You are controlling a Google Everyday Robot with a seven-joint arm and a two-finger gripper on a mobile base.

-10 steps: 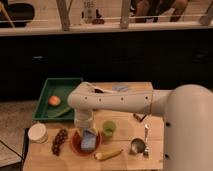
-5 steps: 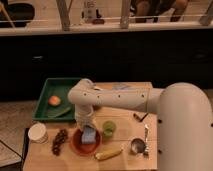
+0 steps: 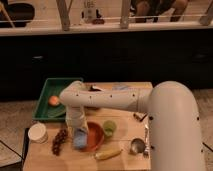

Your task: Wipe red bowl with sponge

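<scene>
Now further left than 0.5 s ago: elbow swung toward tray, sponge pulled from mid-bowl to left rim of bowl. Gripper pointing straight down, right on top of sponge, btw grapes & cup. Gripper shut. Sponge long axis approx near-to-far across table; far end tucked under gripper, near end toward table's front edge.
</scene>
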